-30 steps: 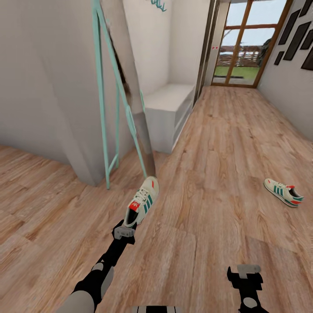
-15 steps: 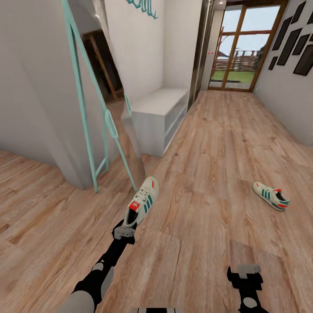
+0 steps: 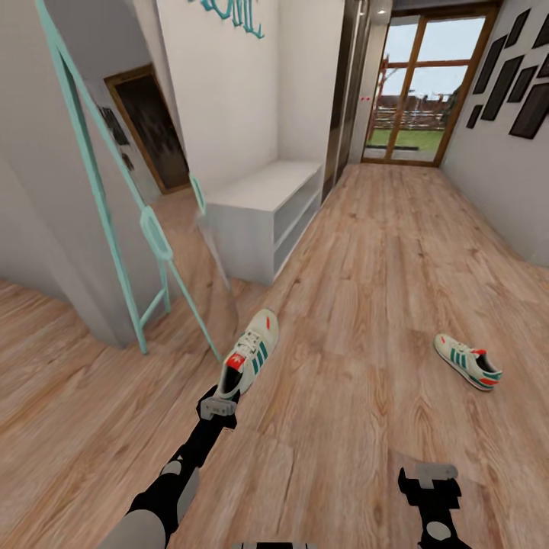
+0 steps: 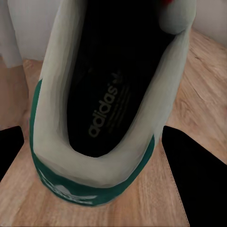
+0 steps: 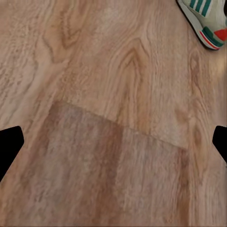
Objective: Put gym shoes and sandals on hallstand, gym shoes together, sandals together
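My left gripper is shut on the heel of a cream-white gym shoe with green stripes, held off the corridor floor with its toe pointing away. In the left wrist view the shoe's dark opening sits between the fingers. The other gym shoe lies on the floor to the right, and its heel also shows in the right wrist view. My right gripper hangs open above bare planks. The sandals are out of view.
A teal-framed mirror leans on the left wall corner. Behind it the hallstand, a low white two-tier bench, stands against a plain wall. The corridor runs to a glass door. Dark picture frames hang on the right wall.
The whole picture has shifted, so the camera has moved: mirror, bench and the far shoe slid leftward in view. Both arms keep their pose, the left still holding the shoe.
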### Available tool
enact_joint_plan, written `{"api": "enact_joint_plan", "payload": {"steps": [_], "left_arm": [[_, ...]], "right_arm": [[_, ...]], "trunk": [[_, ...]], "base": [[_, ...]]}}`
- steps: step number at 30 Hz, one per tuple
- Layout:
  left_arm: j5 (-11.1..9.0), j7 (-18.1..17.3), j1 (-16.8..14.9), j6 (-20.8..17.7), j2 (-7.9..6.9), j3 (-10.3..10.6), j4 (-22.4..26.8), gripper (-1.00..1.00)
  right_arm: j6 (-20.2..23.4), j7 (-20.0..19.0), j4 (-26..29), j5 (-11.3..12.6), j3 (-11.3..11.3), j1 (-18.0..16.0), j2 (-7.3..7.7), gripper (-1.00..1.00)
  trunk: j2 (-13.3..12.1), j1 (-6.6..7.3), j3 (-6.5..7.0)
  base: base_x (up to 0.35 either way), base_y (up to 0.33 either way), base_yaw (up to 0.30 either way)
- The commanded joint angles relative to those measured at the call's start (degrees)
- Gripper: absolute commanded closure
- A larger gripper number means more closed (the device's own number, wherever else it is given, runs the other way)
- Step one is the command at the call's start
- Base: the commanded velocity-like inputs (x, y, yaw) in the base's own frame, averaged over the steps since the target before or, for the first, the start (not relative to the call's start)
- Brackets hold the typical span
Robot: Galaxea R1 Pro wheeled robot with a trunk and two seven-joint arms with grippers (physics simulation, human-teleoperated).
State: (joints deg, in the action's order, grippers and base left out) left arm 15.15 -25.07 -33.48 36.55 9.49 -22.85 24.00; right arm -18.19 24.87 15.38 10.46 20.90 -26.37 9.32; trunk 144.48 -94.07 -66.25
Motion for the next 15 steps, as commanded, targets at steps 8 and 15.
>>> {"api": "enact_joint_plan", "payload": {"steps": [8, 15], "left_arm": [[0.0, 0.0, 0.0, 0.0, 0.00, 0.0, 0.0, 1.00], [0.0, 0.0, 0.0, -0.1, 0.00, 0.0, 0.0, 1.00]], "right_arm": [[0.0, 0.0, 0.0, 0.0, 0.0, 0.0, 0.00, -1.00], [0.0, 0.0, 0.0, 0.0, 0.0, 0.0, 0.00, -1.00]], "trunk": [[0.0, 0.00, 0.38], [0.0, 0.00, 0.83]], "base": [[0.292, -0.215, -0.085], [0.296, -0.211, -0.228]]}}
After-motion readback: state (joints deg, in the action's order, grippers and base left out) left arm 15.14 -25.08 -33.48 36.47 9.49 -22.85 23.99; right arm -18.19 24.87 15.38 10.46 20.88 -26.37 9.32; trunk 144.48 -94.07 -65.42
